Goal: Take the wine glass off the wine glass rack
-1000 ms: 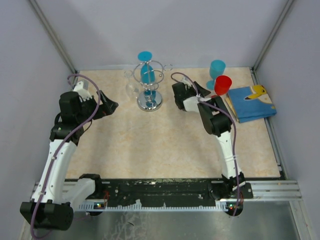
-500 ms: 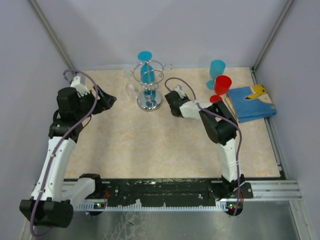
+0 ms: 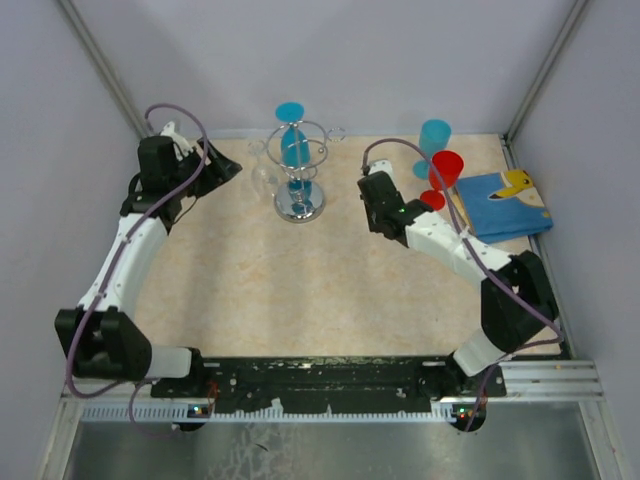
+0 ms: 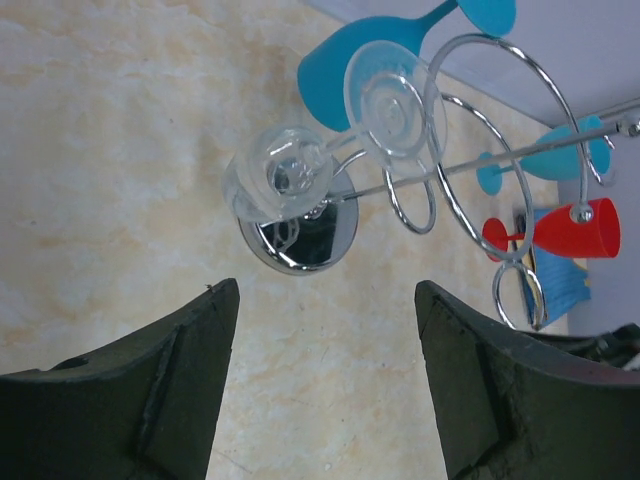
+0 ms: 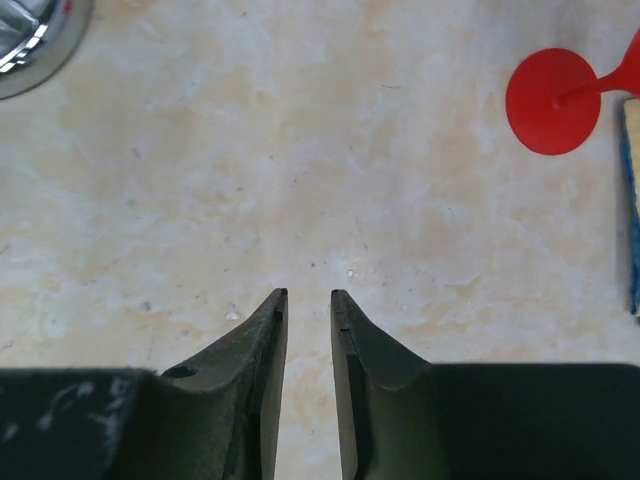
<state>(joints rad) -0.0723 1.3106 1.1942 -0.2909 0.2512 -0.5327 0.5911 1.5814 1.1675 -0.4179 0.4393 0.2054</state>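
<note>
The silver wire wine glass rack [image 3: 299,172] stands at the far middle of the table on its round chrome base [image 4: 303,236]. A clear wine glass [image 4: 278,183] hangs upside down from a left arm of the rack, its foot [image 4: 390,95] in the wire loop; it shows faintly in the top view [image 3: 265,178]. A blue wine glass [image 3: 292,140] hangs behind it. My left gripper [image 3: 226,170] is open and empty, just left of the rack, facing the clear glass [image 4: 325,300]. My right gripper [image 3: 372,192] is right of the rack, its jaws almost together, holding nothing [image 5: 308,295].
A red wine glass [image 3: 445,170] and a teal one [image 3: 434,138] stand at the far right, next to a blue book [image 3: 505,207]. The red glass's foot [image 5: 552,102] lies ahead and right of the right gripper. Grey walls close off three sides.
The left arm has swung farther back and brought its open gripper nearer the rack's left side. The right arm has risen, and its gripper has shifted slightly left, toward the rack.
</note>
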